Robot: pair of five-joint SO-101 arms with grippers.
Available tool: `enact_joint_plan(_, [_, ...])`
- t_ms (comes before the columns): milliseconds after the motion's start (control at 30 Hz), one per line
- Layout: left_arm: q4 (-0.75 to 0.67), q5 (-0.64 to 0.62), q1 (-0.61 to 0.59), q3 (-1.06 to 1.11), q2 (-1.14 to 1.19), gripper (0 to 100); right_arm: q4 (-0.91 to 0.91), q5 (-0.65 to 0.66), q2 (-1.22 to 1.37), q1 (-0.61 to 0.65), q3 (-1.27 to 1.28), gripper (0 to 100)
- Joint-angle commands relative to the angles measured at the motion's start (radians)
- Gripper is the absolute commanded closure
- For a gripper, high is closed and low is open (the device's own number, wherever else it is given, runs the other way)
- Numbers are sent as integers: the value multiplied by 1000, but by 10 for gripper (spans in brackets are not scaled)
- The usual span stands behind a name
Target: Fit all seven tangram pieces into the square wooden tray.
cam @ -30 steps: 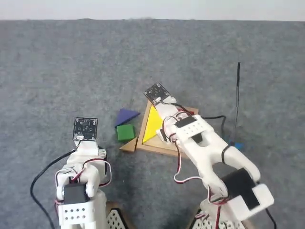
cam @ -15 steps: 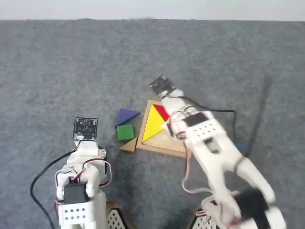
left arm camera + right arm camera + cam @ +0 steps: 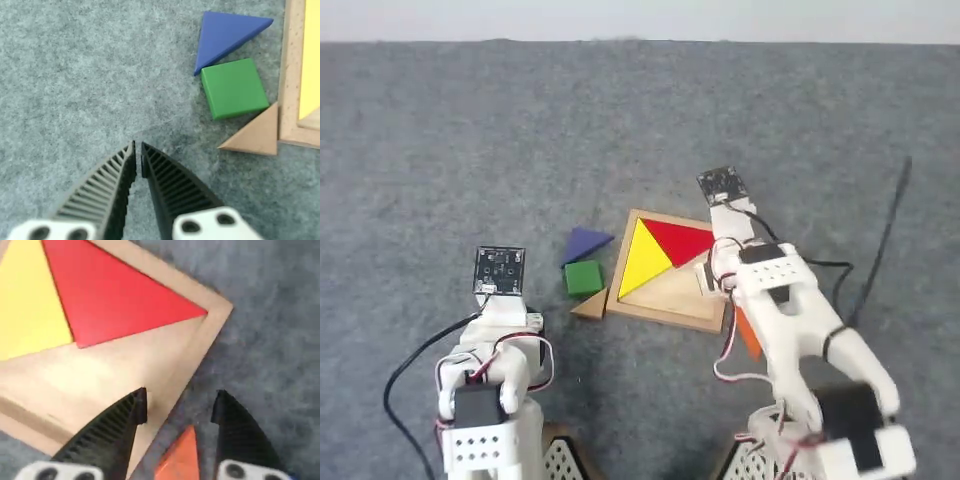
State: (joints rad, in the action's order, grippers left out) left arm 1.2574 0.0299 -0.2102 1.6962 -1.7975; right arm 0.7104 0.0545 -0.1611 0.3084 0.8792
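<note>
Tray point(image 3: 660, 313) sits mid-tabletop point(image 3: 470, 130) with two pieces seated, the yellow triangle point(image 3: 642, 262) and red triangle point(image 3: 680, 240), so most of the job remains. The blue triangle point(image 3: 584, 243), green square point(image 3: 583, 278) and tan triangle point(image 3: 590, 305) wait just beside it. The left wrist view adds the left hand point(image 3: 138, 147), pressed together and empty. The right wrist view adds the right hand point(image 3: 180, 400) spread above the orange piece point(image 3: 180, 460).
</note>
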Motion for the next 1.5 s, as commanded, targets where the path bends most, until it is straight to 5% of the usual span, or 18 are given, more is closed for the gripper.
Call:
enact_joint_plan(0, [3,-17,-2,-13,-18,982,-22,-14,53,-16,-74,775])
enact_joint_plan(133, [3,-17,-2,-13,-18,982,38,-15,110,-19,-138,796])
enact_joint_plan(367, [3,-17,-2,-13,-18,982,73,51,174,-107,-224,985])
enact_joint_plan(900, [3,-17,-2,-13,-18,982,108,81,180,-251,-304,984])
enact_joint_plan(1467, [3,-17,-2,-13,-18,982,206,25,-309,-245,-37,900])
